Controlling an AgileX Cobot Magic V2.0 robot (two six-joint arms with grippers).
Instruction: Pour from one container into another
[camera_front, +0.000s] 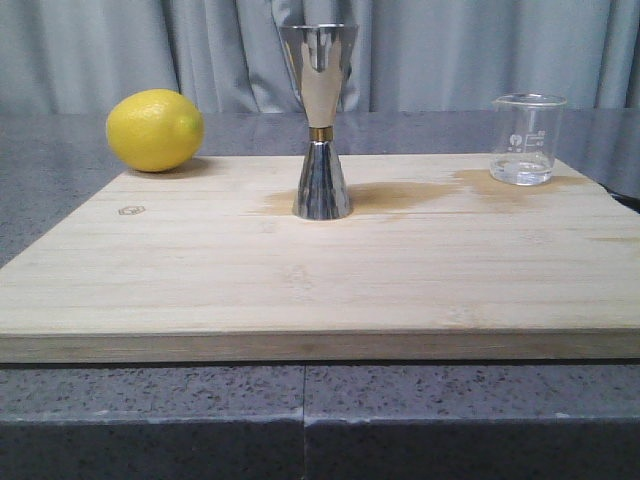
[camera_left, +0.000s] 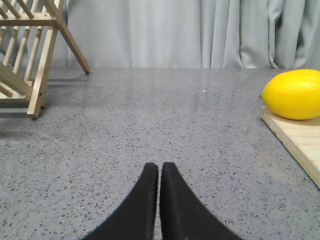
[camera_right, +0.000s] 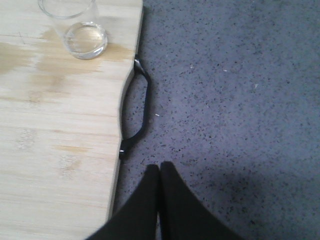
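Wooden board (camera_front: 200, 270): jigger (camera_front: 320, 120), beaker (camera_front: 526, 138) upright; both pincers (camera_left: 159, 172) (camera_right: 159, 172) pressed together.

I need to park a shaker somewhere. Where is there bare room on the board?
The wide front half of the cutting board is bare. So are the gaps between lemon and jigger, and between jigger and beaker, though wet stains mark that side. The back edge is crowded.
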